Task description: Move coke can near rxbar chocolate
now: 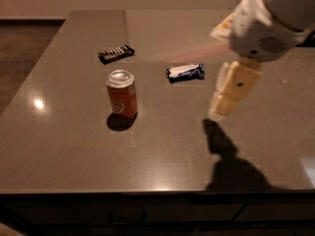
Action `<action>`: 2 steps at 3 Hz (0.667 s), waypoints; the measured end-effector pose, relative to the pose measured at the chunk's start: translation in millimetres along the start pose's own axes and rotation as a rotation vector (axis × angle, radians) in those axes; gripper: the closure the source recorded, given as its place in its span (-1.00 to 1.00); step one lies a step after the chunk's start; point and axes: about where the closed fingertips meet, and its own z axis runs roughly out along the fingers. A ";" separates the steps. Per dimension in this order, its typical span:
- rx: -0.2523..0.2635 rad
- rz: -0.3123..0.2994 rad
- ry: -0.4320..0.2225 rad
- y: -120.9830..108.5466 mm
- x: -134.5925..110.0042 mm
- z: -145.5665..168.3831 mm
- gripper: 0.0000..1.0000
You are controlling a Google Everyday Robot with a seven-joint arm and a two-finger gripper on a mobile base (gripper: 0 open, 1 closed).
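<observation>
A coke can (122, 95), orange-red with a silver top, stands upright on a dark table (74, 146), well apart from the gripper (229, 95) and off to the gripper's left in the camera view. The can looks light and stiff, with thin walls that would likely dent under a hard squeeze and a smooth, somewhat slippery side; a hold across its middle, below the rim, seems best to keep it from tipping. The rxbar chocolate (116, 53), a flat dark wrapper with a row of pale marks, lies beyond the can, farther from the gripper and also to its left. Between the gripper and the can, a little farther back, lies a crumpled blue-and-white wrapper (185, 72). The gripper, a pale yellow claw, hangs above the table's right part at the end of a white arm (270, 18); the claw is spread wide, and the can is not in it. The arm is cut off at the top right, and its shadow (231, 161) darkens the table beneath.
</observation>
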 end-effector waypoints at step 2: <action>-0.065 -0.093 -0.153 9.1 -108.0 76.0 -1.00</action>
